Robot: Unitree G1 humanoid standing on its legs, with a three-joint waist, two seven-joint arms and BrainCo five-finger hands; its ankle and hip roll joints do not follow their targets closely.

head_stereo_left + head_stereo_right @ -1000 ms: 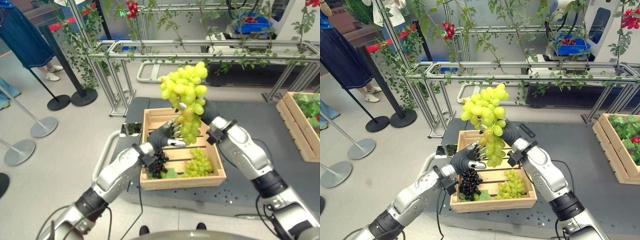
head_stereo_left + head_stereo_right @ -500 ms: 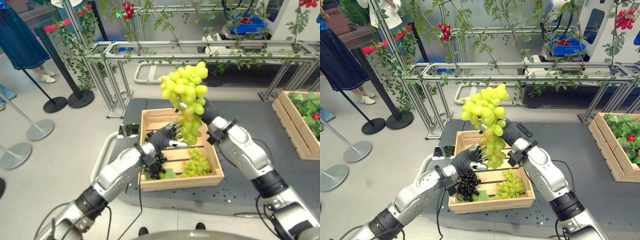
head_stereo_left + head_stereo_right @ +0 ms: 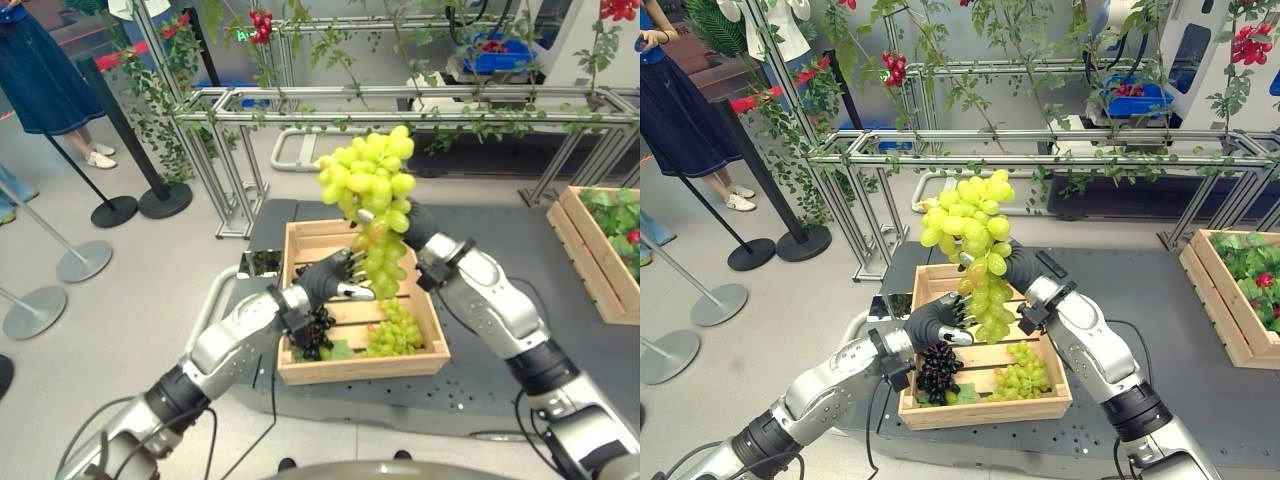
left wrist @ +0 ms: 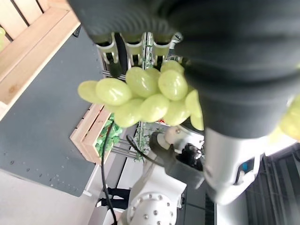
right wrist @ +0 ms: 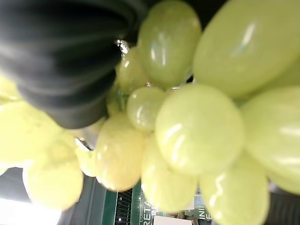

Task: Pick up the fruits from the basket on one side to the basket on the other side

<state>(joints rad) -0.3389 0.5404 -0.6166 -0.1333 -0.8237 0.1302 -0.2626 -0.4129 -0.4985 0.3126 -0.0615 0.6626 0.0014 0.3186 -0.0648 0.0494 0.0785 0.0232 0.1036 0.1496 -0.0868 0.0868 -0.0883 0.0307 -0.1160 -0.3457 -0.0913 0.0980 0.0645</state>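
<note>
A large bunch of green grapes [image 3: 370, 185] hangs in the air above a wooden crate [image 3: 300, 235]. My right hand [image 3: 422, 226] is behind the bunch at mid-height and shut on it; in the right wrist view the grapes [image 5: 197, 126] press right against the hand. My left hand [image 3: 328, 280] reaches in from the lower left, open, with its straight fingertips [image 3: 352, 268] at the bunch's hanging lower end. In the left wrist view that lower end [image 4: 140, 93] sits just past the fingers [image 4: 133, 44]. Inside the crate lie a dark grape bunch [image 3: 318, 330] and a second green bunch [image 3: 395, 328].
The crate rests on a dark platform [image 3: 500, 230]. A second wooden crate [image 3: 590, 255] with leaves and red fruit stands at the right edge. A metal frame with vines [image 3: 400, 98] runs behind. Black and silver stanchions [image 3: 160, 195] and a person in a blue skirt [image 3: 40, 80] are at the left.
The view has shifted a little. Both hands and the raised green bunch keep almost the same pose over the crate.
</note>
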